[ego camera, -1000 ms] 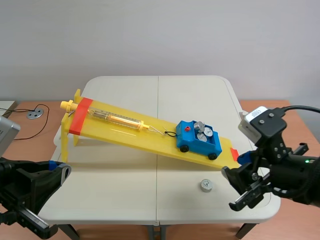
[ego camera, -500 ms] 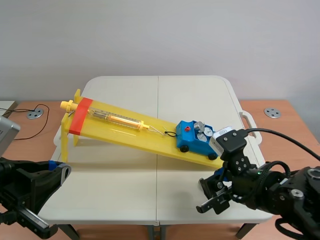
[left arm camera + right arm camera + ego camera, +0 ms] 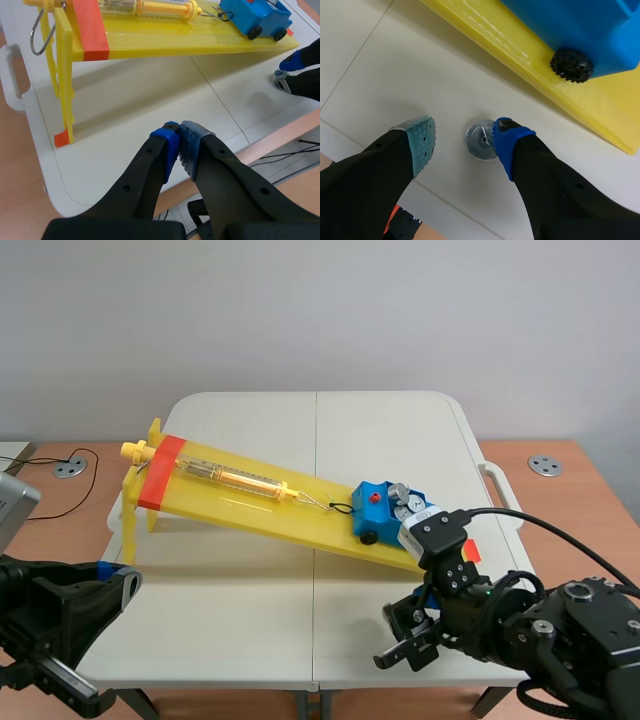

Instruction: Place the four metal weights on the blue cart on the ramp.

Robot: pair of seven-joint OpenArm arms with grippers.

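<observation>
Ramp (image 3: 520,47) and cart (image 3: 592,25) just beside weight (image 3: 479,140).

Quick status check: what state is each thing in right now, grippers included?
Right gripper: open.
Left gripper: shut, empty.
Blue cart: on the ramp's low end, hooked to the spring scale.
Weights in cart: at least two show; the right arm hides the rest.
Loose weight: flat on the table, between the right gripper's fingers, not gripped.
</observation>
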